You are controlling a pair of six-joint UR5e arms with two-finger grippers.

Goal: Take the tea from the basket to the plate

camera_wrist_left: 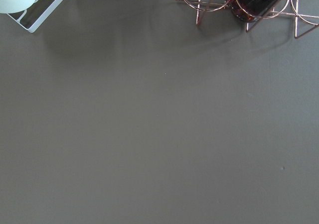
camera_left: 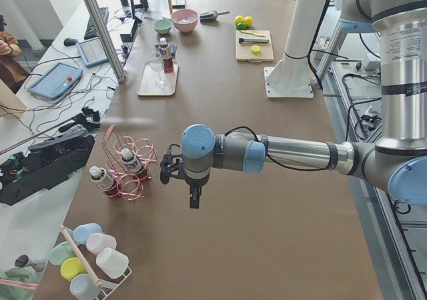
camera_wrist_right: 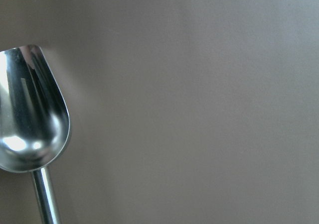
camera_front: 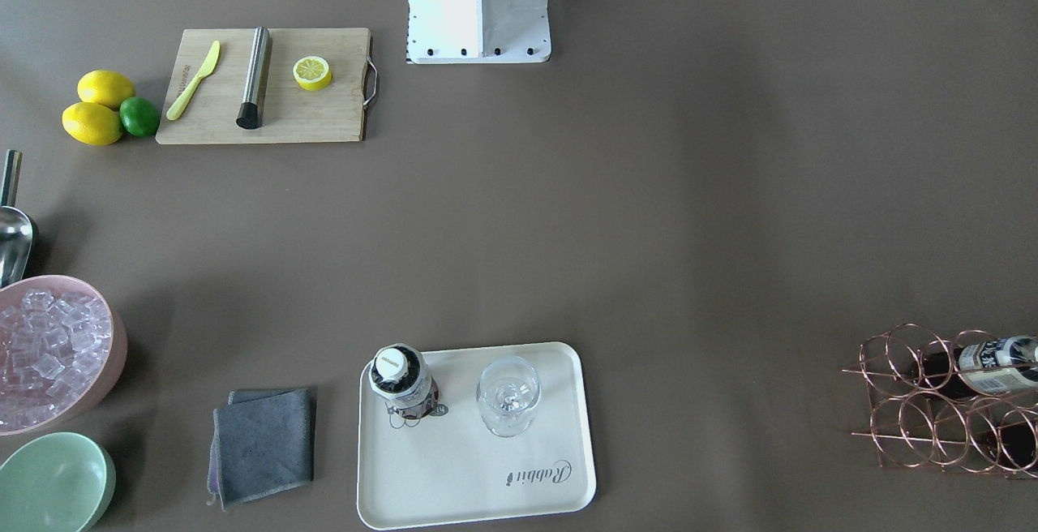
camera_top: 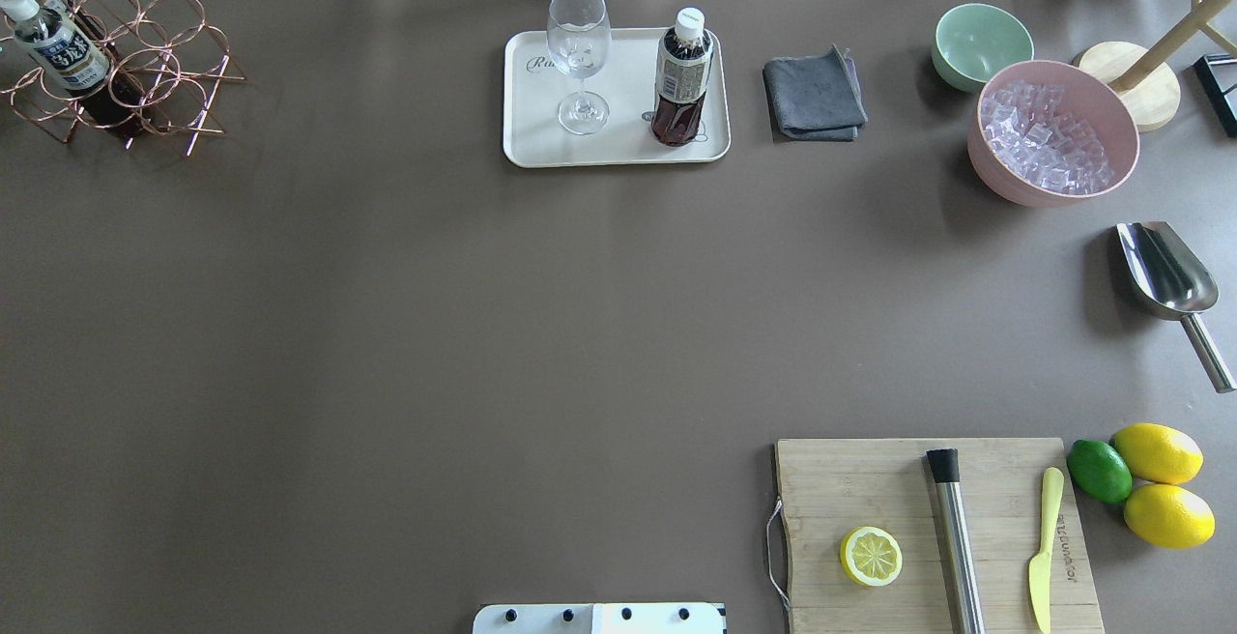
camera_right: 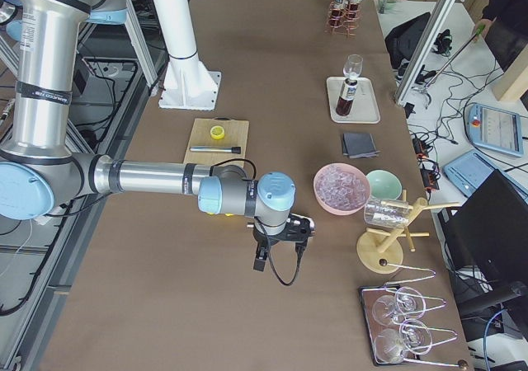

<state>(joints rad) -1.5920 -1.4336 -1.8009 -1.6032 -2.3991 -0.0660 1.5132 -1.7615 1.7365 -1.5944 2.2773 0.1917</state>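
Tea bottle (camera_top: 681, 73) of clear plastic with dark red-brown liquid and a white screw cap, upright on the cream-white rectangular plate (camera_top: 541, 146), at the plate's end toward the robot's right, close to the rim, with a small grey line drawing just beside its base. Label dark with white print, too small to read; cap print likewise. Grey script "Rabbit" (camera_front: 539, 474) legible at the plate's other end. Clear stemmed wine glass (camera_top: 578, 64) on the same plate, beside the bottle and apart from it. Plate close to the table's far edge, with a folded grey cloth (camera_top: 814, 93) near its right end. Rose-gold wire basket (camera_top: 145, 64) at the far left corner, holding two like bottles (camera_top: 58, 44) with unreadable white label print. Wooden cutting board (camera_top: 928, 518) at the near right edge, its engraved word unreadable. Wide stretch of brown table (camera_top: 387, 325) between plate, basket and board. Left gripper (camera_left: 193, 203) hanging above the table just beside the basket, fingers pointing down; whether apart or together, cannot tell. Right gripper (camera_right: 260, 260) above the table near a steel scoop (camera_top: 1165, 272); spread of its fingers likewise impossible to tell.
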